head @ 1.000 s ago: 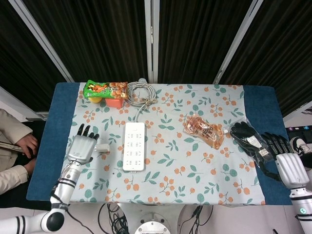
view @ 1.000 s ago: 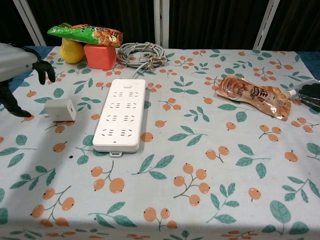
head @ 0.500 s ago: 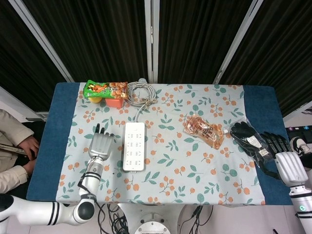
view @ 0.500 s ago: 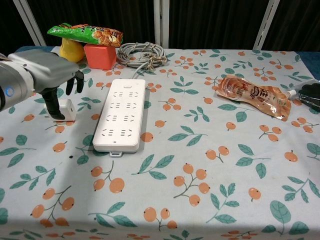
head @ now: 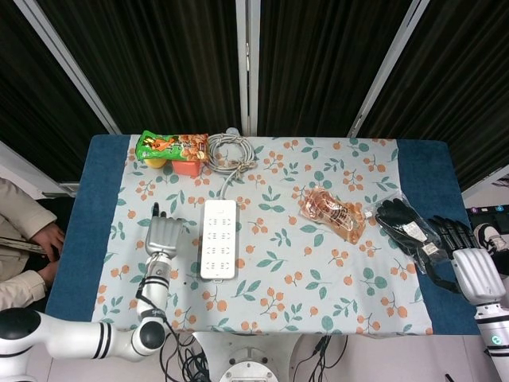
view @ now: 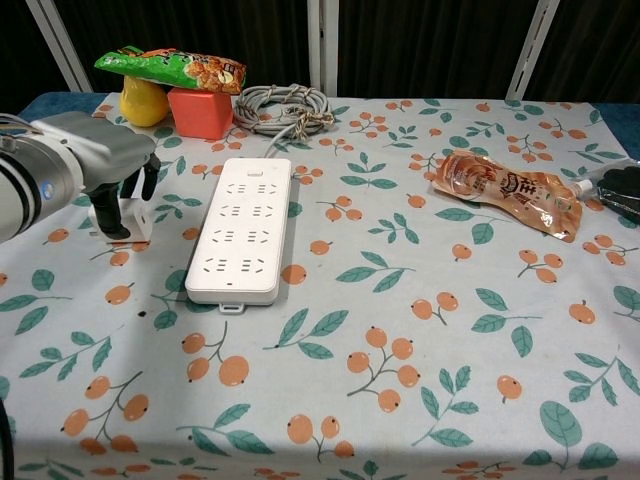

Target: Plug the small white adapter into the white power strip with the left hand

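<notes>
White plastic is noted at the adapter (view: pixel 133 218), which lies on the worktop (view: pixel 400 330) just beside the power strip (view: pixel 241 229), at its nine o'clock. Over the last second the left hand (view: pixel 105 165) has been brought in from nine o'clock and lowered over the adapter; its dark fingers (view: pixel 108 215) are now curled down around it. Whether a firm hold has been secured cannot be told. It is judged that the grasp is under way and the plugging not yet begun. In the head view the adapter is hidden beneath the left hand (head: pixel 165 236); the chest view shows it. The right hand (head: pixel 471 267), fingers apart and holding nothing, is shown only in the head view, at three o'clock.
</notes>
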`<state>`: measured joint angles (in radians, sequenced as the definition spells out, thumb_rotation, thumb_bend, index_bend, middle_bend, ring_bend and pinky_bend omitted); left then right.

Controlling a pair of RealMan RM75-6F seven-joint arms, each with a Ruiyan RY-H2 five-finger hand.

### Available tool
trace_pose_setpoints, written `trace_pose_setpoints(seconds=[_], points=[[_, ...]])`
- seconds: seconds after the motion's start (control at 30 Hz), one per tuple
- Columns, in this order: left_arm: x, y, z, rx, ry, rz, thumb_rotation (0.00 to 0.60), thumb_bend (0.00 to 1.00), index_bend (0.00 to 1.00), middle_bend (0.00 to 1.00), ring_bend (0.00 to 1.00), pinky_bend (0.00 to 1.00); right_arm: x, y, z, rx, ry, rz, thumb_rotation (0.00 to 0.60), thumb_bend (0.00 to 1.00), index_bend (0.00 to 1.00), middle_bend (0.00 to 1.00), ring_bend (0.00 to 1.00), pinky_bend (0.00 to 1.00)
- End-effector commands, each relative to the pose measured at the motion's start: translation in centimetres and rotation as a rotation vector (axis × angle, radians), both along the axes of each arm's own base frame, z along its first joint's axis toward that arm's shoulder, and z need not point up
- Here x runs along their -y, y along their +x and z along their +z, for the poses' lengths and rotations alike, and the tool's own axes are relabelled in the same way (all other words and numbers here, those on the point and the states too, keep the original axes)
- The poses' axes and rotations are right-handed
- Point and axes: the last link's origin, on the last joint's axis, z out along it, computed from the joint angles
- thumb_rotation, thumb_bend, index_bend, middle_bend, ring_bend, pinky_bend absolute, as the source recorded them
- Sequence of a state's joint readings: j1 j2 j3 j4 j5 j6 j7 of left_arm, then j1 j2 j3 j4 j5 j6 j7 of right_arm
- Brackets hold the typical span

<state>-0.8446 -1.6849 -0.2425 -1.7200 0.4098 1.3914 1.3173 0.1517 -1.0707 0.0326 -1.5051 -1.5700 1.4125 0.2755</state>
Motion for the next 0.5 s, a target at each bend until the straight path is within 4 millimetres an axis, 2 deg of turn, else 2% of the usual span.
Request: trace_pose_setpoints(seconds=[0.03,0.4,0.5], points=[[0.00,0.10,-0.10,0.000,0.000,-0.001,0.600,0.24,0.39,0.42,0.22,0.00,0.02,0.00,-0.01,0.000,0.001,0.000,0.600,0.33,0.00,0.04,0.00,0.00],[-0.51,-0.36,-0.63,-0.055,0.008,0.020,0.600,0.31,0.43,0.46,0.27,0.02,-0.18,-0.16,0.37,-0.001,-0.009,-0.008,0.600,0.33,0.00,0.04,0.00,0.00],[-0.63,-0.45,-0.67,-0.049,0.013,0.014,0.600,0.36,0.50,0.52,0.33,0.07,-0.27,-0.23,0.36,0.000,-0.010,-0.011,0.600,0.33,0.00,0.04,0.00,0.00]])
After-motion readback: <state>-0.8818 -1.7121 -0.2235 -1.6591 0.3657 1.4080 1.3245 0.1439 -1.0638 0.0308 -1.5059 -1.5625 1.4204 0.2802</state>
